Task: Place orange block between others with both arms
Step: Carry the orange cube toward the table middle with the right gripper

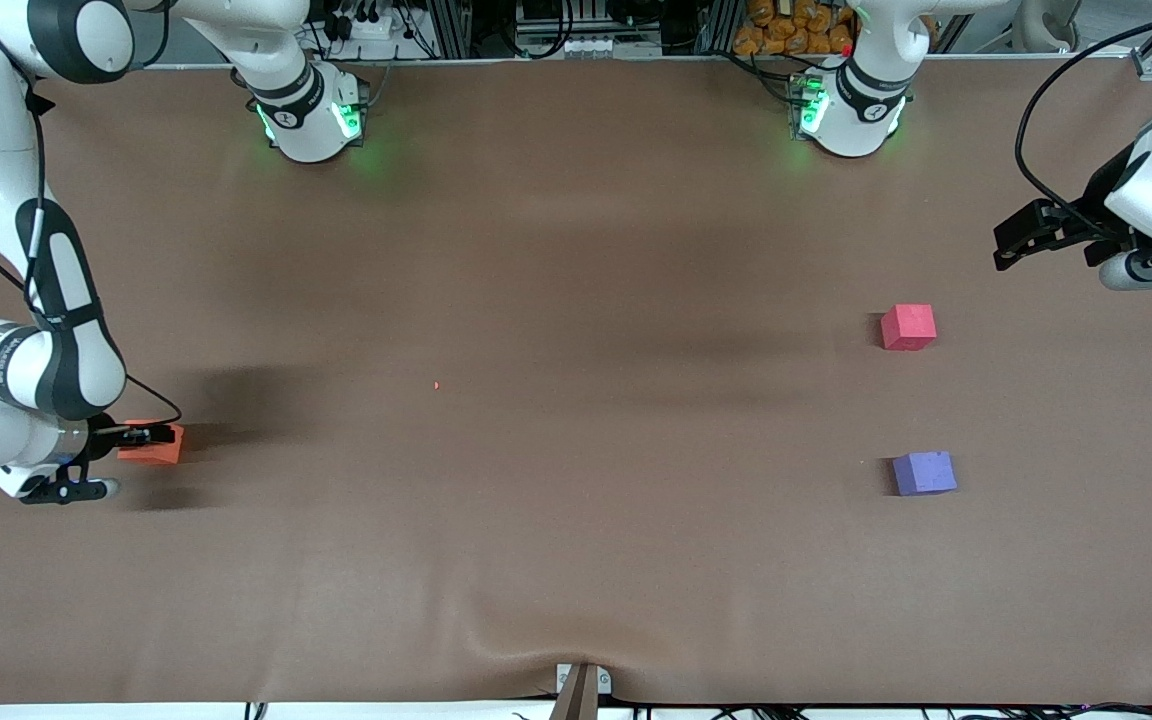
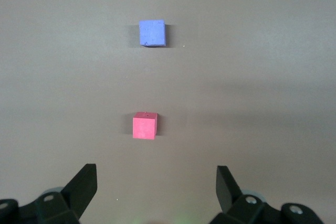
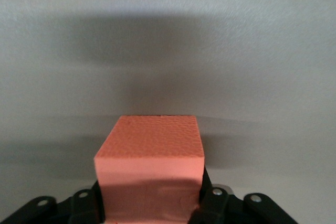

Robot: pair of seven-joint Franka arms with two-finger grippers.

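My right gripper (image 1: 151, 436) is low in the left part of the front view, down at the table (image 1: 556, 420) at the right arm's end, and its two black fingers are pressed against the sides of the orange block (image 1: 158, 447) — I am holding it tight. In the right wrist view the orange block (image 3: 150, 174) fills the lower middle of the frame, with my right gripper (image 3: 149, 205) hugging it from both sides, and the block looks like it sits on the brown table top (image 3: 168, 51). My left gripper (image 1: 1021, 238) is up in the air in the upper right of the front view, over the table near the left arm's end, and this arm just waits. In the left wrist view my left gripper (image 2: 156, 184) has its fingers (image 2: 84, 184) wide apart at the bottom of the frame, with nothing between them. The pinkish-red cube (image 1: 908, 327) sits in the right part of the front view, and the purple cube (image 1: 924, 473) is below it, nearer to the front camera — they are apart, with bare table between them. In the left wrist view the pinkish-red cube (image 2: 144, 125) is in the middle and the purple cube (image 2: 152, 33) is near the top. The orange block is well apart from both cubes.
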